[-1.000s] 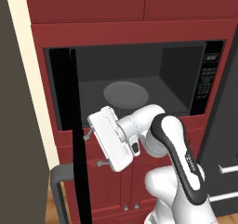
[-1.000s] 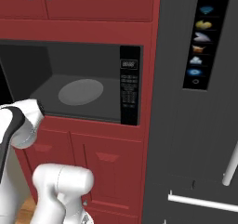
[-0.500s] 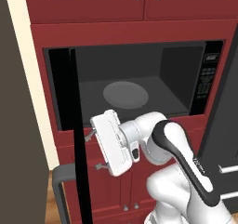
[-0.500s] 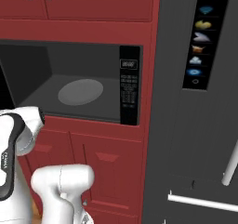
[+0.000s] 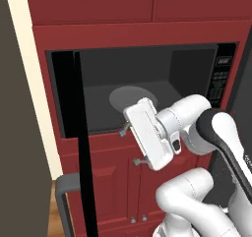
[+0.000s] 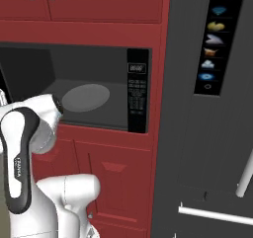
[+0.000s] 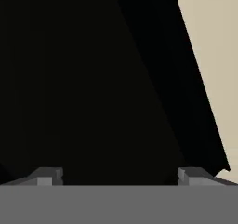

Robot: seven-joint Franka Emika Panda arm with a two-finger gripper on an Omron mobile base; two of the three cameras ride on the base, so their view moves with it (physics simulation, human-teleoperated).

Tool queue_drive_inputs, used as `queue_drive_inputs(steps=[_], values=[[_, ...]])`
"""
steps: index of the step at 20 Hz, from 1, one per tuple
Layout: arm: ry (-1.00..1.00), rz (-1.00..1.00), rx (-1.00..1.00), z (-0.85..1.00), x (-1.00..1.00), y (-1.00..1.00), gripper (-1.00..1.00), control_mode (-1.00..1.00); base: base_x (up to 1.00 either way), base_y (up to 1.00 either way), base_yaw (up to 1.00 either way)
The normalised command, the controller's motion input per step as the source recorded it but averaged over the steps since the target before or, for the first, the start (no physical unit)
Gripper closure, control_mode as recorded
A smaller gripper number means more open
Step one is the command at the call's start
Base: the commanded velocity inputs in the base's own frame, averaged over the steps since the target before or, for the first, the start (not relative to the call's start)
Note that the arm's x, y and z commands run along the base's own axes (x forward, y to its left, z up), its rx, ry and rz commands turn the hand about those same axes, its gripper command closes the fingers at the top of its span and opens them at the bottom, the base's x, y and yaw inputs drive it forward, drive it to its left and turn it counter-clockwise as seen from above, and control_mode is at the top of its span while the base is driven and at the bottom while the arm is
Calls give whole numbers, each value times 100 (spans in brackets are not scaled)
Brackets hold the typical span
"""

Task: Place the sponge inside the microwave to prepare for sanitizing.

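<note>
Rising higher over the last second, the end effector [image 7: 120, 174] faces the swung-open door [image 5: 78, 147] with jaws spread and empty, leaving the microwave [image 5: 147, 91] open, its turntable [image 5: 133, 98] bare, the sponge nowhere visible.

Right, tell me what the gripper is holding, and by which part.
Nothing is held. The gripper is open, its fingertips wide apart with nothing between them, facing the microwave's open black door.
</note>
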Motion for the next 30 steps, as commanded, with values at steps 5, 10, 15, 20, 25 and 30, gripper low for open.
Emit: queue_drive_inputs(steps=[5,10,15,20,25,30], values=[[-50,10,-47,28,-4,-13,-100,-100,0,0,0],[-28,21,-95,-21,-29,-10,-100,-100,0,0,0],[-50,17,-80,-5,-18,-77,-100,-100,0,0,0],[-48,5,-29,-60,-7,-100,-100,-100,0,0,0],[-9,3,14,-30,35,-100,-100,-100,0,0,0],[0,1,26,-16,72,-93,-100,-100,0,0,0]])
